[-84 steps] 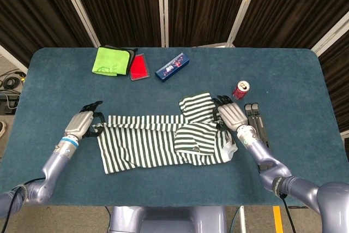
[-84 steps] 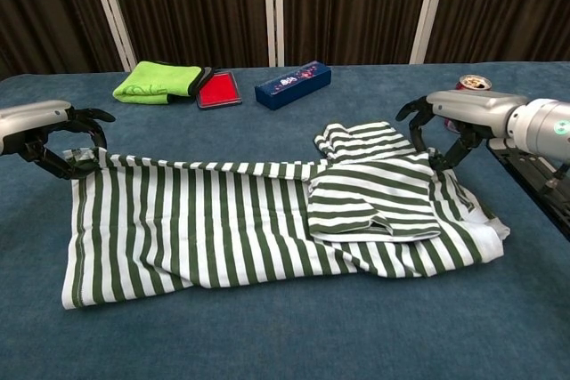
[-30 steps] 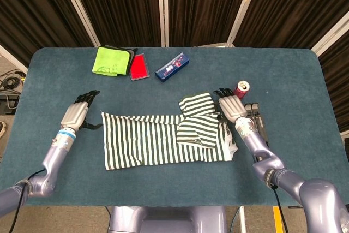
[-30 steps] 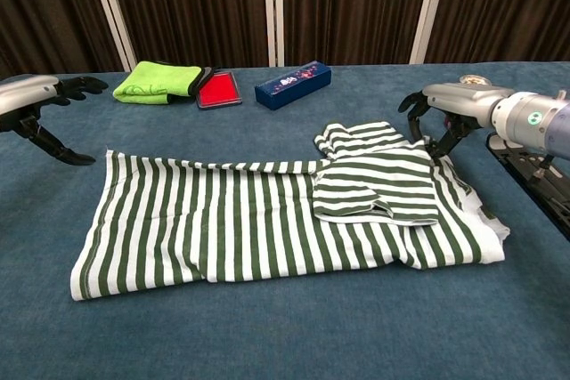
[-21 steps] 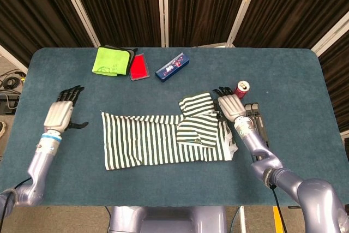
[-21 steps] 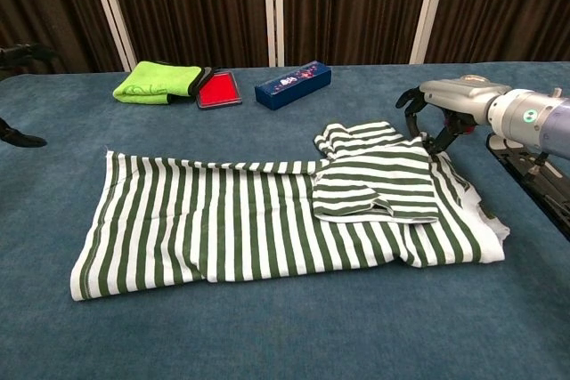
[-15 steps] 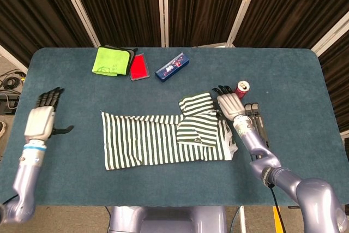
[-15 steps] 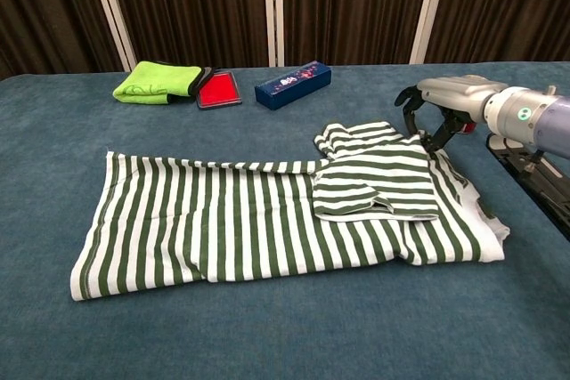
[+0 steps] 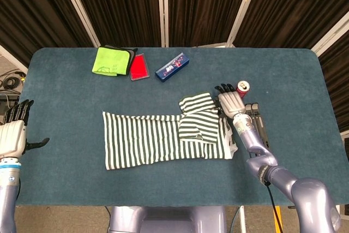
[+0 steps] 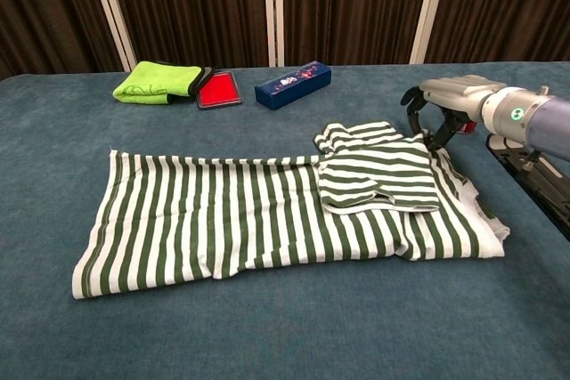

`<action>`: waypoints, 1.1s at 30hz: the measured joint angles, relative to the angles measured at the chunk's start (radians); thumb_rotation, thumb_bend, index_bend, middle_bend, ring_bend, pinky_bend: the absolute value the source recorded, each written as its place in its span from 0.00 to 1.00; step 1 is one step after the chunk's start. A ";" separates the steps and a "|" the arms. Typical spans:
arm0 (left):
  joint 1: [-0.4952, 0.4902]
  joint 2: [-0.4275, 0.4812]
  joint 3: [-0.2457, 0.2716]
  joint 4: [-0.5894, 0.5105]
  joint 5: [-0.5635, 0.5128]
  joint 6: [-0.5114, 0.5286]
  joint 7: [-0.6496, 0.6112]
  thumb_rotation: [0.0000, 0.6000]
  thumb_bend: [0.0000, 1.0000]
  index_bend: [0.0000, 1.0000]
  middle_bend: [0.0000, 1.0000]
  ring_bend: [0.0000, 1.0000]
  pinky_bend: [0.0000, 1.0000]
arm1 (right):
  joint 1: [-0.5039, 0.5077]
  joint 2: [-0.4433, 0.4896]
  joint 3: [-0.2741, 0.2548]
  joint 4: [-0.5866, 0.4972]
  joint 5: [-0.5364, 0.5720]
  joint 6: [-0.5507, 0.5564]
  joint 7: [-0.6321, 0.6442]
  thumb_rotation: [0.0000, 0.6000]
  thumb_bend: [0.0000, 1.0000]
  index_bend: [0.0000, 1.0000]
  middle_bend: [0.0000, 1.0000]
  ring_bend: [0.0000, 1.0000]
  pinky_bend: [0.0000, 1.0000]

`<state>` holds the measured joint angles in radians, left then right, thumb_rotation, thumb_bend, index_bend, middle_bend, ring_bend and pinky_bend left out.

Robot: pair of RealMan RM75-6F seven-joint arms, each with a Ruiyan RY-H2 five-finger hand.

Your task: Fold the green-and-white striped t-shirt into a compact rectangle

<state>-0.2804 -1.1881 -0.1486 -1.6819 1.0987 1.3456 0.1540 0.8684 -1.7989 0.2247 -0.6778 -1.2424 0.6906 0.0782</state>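
Note:
The green-and-white striped t-shirt (image 9: 158, 137) (image 10: 223, 220) lies flat on the blue table as a long band. Its sleeves are folded in over the right part (image 10: 378, 175). My right hand (image 9: 232, 102) (image 10: 441, 100) sits at the shirt's far right edge, and its curled fingers hook down onto the cloth there. My left hand (image 9: 13, 132) hangs over the table's left edge, fingers spread, holding nothing. The chest view does not show it.
Along the far side lie a folded lime towel (image 9: 113, 61) (image 10: 160, 82), a red case (image 9: 140, 67) (image 10: 218, 91) and a blue box (image 9: 173, 66) (image 10: 292, 84). A red can (image 9: 242, 87) stands just behind my right hand. A black tool (image 9: 255, 124) (image 10: 525, 166) lies beside it.
My left hand let go of the shirt's left end and drew back to above the table's left edge. The shirt settled flat, and its folded right part shifted slightly with my right hand.

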 measured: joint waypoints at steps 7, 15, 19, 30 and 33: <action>0.002 0.006 0.004 0.012 0.019 -0.023 -0.019 1.00 0.13 0.00 0.00 0.00 0.00 | 0.001 0.029 0.000 -0.051 0.007 -0.035 0.004 1.00 0.34 0.00 0.00 0.00 0.00; 0.012 0.025 0.003 0.004 0.043 -0.025 -0.046 1.00 0.13 0.00 0.00 0.00 0.00 | -0.009 0.153 0.005 -0.251 0.024 -0.043 -0.037 1.00 0.25 0.00 0.00 0.00 0.00; 0.017 0.034 0.001 -0.002 0.053 -0.026 -0.059 1.00 0.13 0.00 0.00 0.00 0.00 | -0.013 0.241 0.016 -0.390 0.067 -0.036 -0.122 1.00 0.25 0.00 0.00 0.00 0.00; 0.019 0.043 -0.009 0.001 0.052 -0.038 -0.075 1.00 0.13 0.00 0.00 0.00 0.00 | 0.077 0.332 0.036 -0.514 0.338 -0.042 -0.457 1.00 0.26 0.00 0.00 0.00 0.00; 0.018 0.042 -0.012 0.005 0.050 -0.041 -0.076 1.00 0.13 0.00 0.00 0.00 0.00 | 0.129 0.318 0.034 -0.493 0.406 -0.060 -0.510 1.00 0.26 0.01 0.00 0.00 0.00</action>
<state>-0.2620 -1.1459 -0.1603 -1.6764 1.1485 1.3043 0.0784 0.9974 -1.4807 0.2590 -1.1708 -0.8369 0.6310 -0.4315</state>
